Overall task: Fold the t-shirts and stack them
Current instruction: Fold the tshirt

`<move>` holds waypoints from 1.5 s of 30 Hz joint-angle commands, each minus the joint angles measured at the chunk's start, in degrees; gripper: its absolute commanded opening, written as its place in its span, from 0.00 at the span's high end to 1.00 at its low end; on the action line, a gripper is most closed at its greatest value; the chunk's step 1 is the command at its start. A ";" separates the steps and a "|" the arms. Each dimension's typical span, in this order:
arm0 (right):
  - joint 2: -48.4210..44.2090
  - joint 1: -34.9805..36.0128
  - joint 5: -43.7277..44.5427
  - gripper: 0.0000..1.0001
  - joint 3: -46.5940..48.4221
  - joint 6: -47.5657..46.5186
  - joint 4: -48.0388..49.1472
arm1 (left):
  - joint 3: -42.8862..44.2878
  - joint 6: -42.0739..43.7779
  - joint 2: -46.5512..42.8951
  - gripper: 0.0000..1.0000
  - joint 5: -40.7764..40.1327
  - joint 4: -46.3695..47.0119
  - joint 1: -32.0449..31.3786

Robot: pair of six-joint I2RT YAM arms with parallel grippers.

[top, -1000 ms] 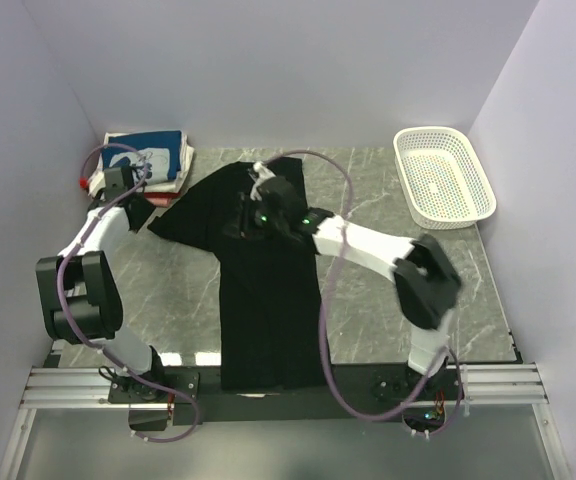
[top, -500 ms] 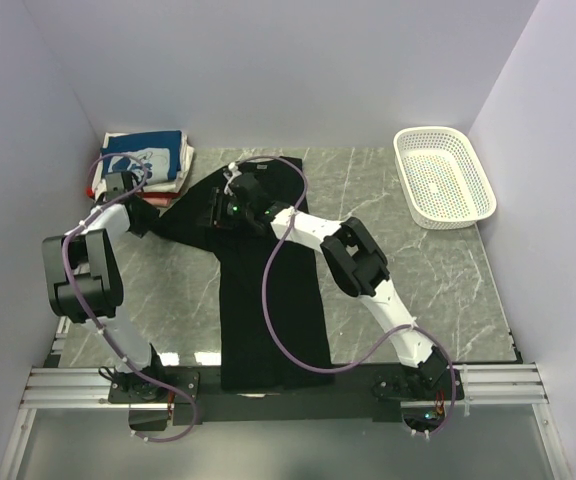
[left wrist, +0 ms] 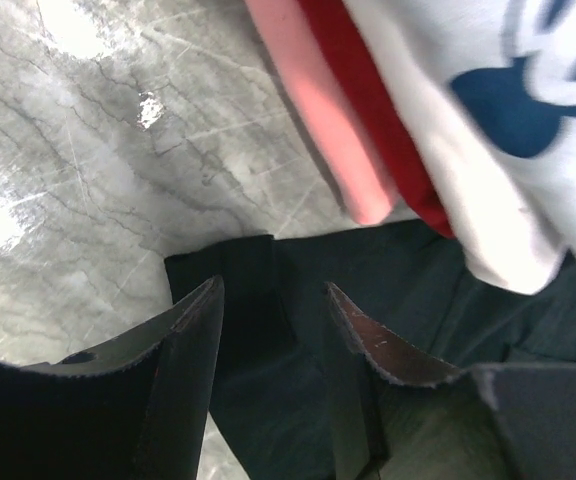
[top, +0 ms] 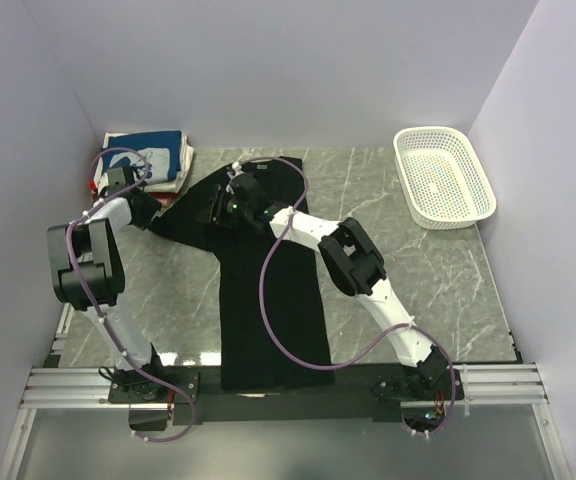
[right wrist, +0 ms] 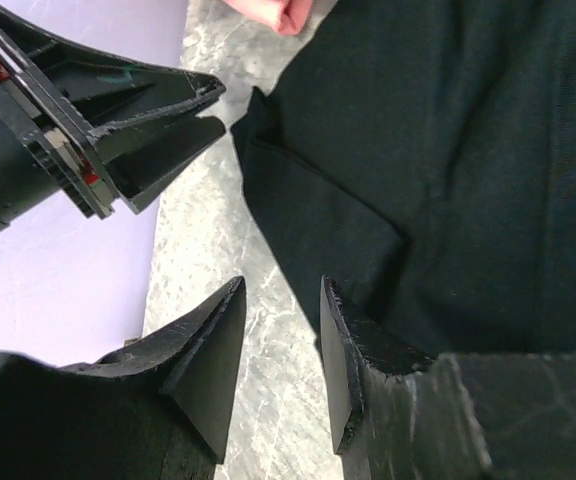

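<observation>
The black t-shirt [top: 268, 290] lies spread down the middle of the table, its left sleeve [top: 173, 218] reaching toward the left. My left gripper [top: 140, 207] is open and empty, its jaws straddling the sleeve's corner [left wrist: 243, 290] just above the cloth. My right gripper [top: 220, 207] is open and empty over the same sleeve, one fingertip [right wrist: 333, 300] at the cloth's edge, the other over bare table. The left gripper also shows in the right wrist view [right wrist: 218, 108]. The folded blue-with-white-print shirt [top: 146, 155] tops a stack with white and red [left wrist: 368, 130] shirts.
A white perforated basket [top: 444, 176] stands at the back right. The folded stack sits in the back left corner against the walls, its edge close over the left gripper [left wrist: 273, 290]. The marble table [top: 418, 270] is bare right of the shirt.
My right gripper has moved left across the shirt's upper part to the left sleeve. My left arm has shifted a little, its gripper staying at the sleeve's tip.
</observation>
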 commanded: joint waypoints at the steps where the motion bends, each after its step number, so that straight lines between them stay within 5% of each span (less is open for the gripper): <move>1: 0.56 -0.44 0.85 0.57 -0.12 0.89 1.26 | 2.23 -0.91 1.10 0.52 0.87 2.07 0.09; 15: 2.84 -0.09 0.94 0.58 0.84 1.95 -0.76 | 3.54 -1.61 3.65 0.57 0.78 2.51 -0.35; 32: 6.62 0.97 0.68 0.58 5.15 4.06 -1.38 | 3.37 -0.47 4.09 0.84 1.48 2.78 -0.35; 37: 7.59 1.15 0.06 0.67 6.56 4.50 -1.38 | 3.28 -0.21 3.92 0.92 1.49 2.87 -0.35; 45: 5.40 1.15 -0.55 0.98 5.24 3.97 -0.15 | 2.76 0.06 3.04 0.99 0.61 2.86 -0.35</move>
